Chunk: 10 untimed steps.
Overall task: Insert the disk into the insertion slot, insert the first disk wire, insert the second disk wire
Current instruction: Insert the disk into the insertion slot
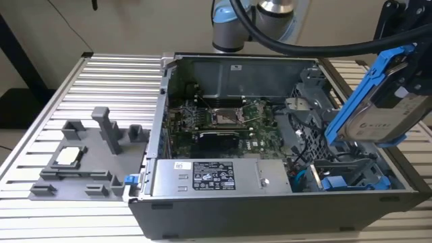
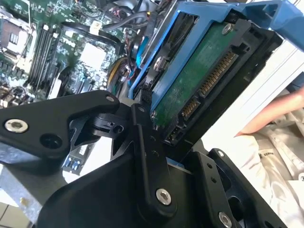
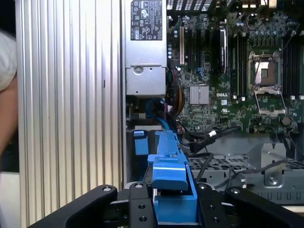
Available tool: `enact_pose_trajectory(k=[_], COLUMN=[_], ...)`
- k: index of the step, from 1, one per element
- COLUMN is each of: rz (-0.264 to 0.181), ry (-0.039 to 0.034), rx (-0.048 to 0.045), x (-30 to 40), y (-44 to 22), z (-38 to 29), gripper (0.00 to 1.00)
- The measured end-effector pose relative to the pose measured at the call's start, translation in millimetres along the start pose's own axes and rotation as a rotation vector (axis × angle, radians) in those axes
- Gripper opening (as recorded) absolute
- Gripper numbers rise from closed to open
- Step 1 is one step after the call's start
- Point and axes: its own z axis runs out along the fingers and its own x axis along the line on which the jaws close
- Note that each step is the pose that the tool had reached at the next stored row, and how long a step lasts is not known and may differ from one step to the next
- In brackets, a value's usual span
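Note:
My gripper [image 1: 403, 93] is shut on the disk [image 1: 383, 115], a silver-grey drive in a bright blue carrier frame [image 1: 357, 96]. It hangs tilted on edge above the open computer case's end at the exterior view's right. Below it, the insertion slot [image 1: 343, 166] is a grey sheet-metal bay in the case's near corner, with another blue-carriered drive [image 1: 335, 183] low in the cage. The second wrist view shows the disk's green circuit board and connectors [image 2: 202, 78] beyond a black finger [image 2: 145, 142]. In the first wrist view the blue carrier [image 3: 168, 173] sits clamped between the black fingers [image 3: 137, 204].
The open case holds a motherboard [image 1: 223, 119], a silver power supply [image 1: 206, 177] and black cables [image 1: 305, 147] beside the cage. A grey fixture with parts [image 1: 88, 157] stands on the slatted table [image 1: 115, 76] at the exterior view's left. A person's arm [image 2: 280, 111] is beyond the table.

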Motion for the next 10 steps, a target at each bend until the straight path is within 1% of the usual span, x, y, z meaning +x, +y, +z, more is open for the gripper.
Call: enact_pose_trajectory(k=[10], rz=[0.0], ry=[0.0], rx=[0.0], x=[6.9], y=[-0.5], z=[9.7], gripper=[0.33])
